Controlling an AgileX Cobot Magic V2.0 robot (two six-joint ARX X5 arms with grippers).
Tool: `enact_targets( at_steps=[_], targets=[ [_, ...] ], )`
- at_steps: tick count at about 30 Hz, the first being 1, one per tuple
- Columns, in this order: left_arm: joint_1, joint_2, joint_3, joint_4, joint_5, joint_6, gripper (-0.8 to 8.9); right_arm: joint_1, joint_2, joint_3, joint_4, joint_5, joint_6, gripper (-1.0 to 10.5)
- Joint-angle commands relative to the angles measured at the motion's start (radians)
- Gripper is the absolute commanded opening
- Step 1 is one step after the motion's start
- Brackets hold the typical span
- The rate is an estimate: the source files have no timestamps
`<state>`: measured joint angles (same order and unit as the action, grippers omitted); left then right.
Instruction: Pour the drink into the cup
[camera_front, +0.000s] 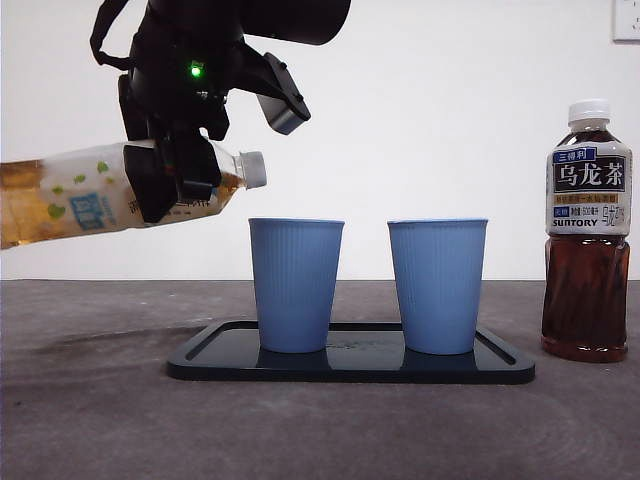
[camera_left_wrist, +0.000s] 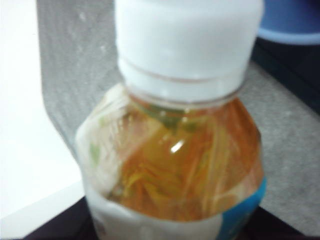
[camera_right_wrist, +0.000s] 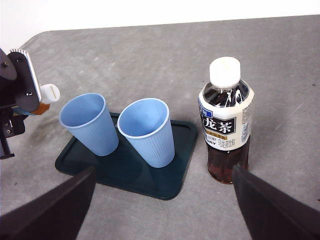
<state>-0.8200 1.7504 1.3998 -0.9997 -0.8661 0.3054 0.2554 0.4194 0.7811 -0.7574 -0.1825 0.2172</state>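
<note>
So far, the left gripper (camera_front: 178, 180) is clamping its black jaws around the clear plastic bottle of amber tea with a pale label (camera_front: 110, 192), holding it tipped nearly level in the air, its white screw cap (camera_front: 252, 169) pointing toward the nearer ribbed blue plastic cup (camera_front: 295, 284) but stopping just short of its rim. That cap is sitting on the neck, so nothing is flowing, and from above both this cup and the second blue cup (camera_front: 438, 285) are looking empty. Both are standing upright on the dark rectangular tray (camera_front: 500, 362). Judging by this, the pour itself is only being approached. The right gripper (camera_right_wrist: 160, 210) is waiting wide open, holding nothing, back from the dark oolong tea bottle (camera_right_wrist: 225, 120) standing beside the tray.
</note>
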Motion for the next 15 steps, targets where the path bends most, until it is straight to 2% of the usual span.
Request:
enact_targets(
  at_steps=[1,15],
  targets=[
    [-0.018,0.021,0.033,0.001,-0.053,0.021,1.82,0.004,0.003,0.012,0.008,-0.002,0.01,4.4],
    [-0.026,0.05,0.04,0.004,-0.136,0.055,1.82,0.004,0.003,0.012,0.008,-0.001,0.01,4.4]
  ],
)
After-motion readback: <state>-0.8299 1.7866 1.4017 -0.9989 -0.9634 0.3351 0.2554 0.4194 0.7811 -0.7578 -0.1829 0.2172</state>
